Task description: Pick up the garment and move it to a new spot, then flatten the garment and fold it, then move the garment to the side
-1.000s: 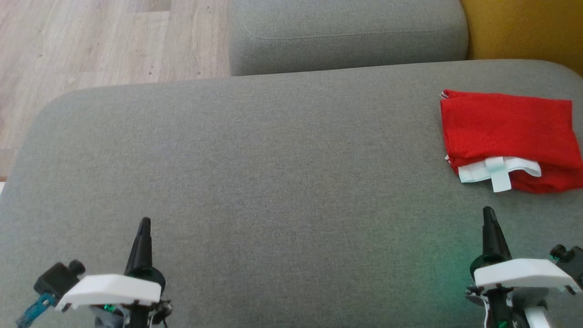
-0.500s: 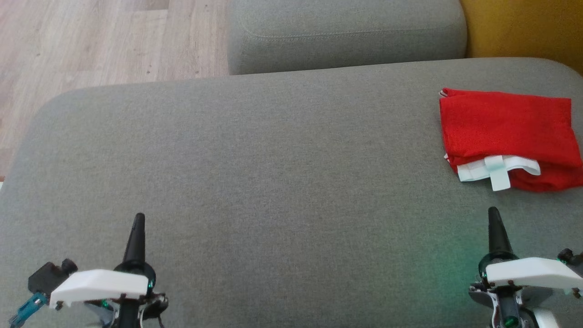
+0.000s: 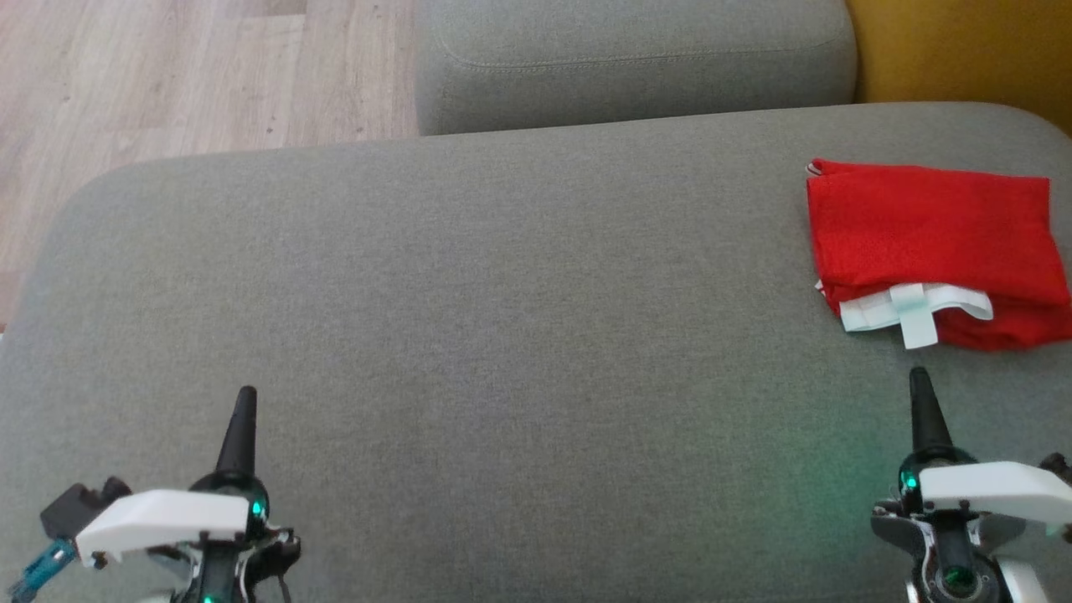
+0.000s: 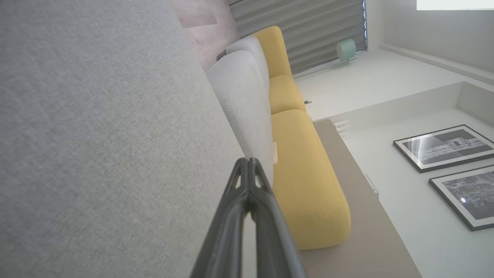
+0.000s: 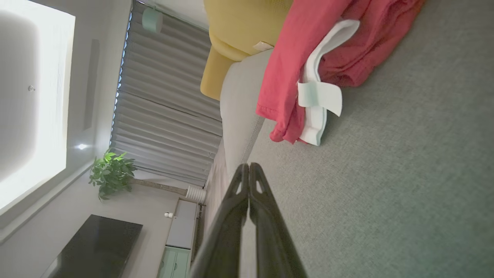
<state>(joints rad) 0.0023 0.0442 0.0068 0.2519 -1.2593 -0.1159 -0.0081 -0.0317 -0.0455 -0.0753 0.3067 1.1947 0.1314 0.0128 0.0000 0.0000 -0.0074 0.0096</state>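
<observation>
1. The red garment [image 3: 930,234] is lying folded into a rough rectangle at the far right of the large grey cushion [image 3: 502,285], close to its right edge. Nothing is touching it.
2. A white band [image 3: 871,316] is showing from under the red layers along the garment's near edge. A pale tab [image 3: 917,328] is crossing it and pointing toward the robot.
3. The left gripper [image 3: 244,398] is sitting at the lower left of the head view, over bare grey fabric and well apart from the garment. In the left wrist view its two fingers are pressing together at the tips and holding nothing.
4. The right gripper [image 3: 919,377] is sitting at the lower right, pointing at the garment's near edge. It is near the tab, but a strip of grey fabric is separating them. In the right wrist view its fingers are meeting tip to tip with nothing between them.
5. I cannot tell whether either gripper is touching the cushion surface.
6. A second grey cushion [image 3: 628,59] is lying just beyond the large one. A yellow seat [image 3: 955,50] is showing at the far right and a wooden floor [image 3: 167,75] at the far left.
</observation>
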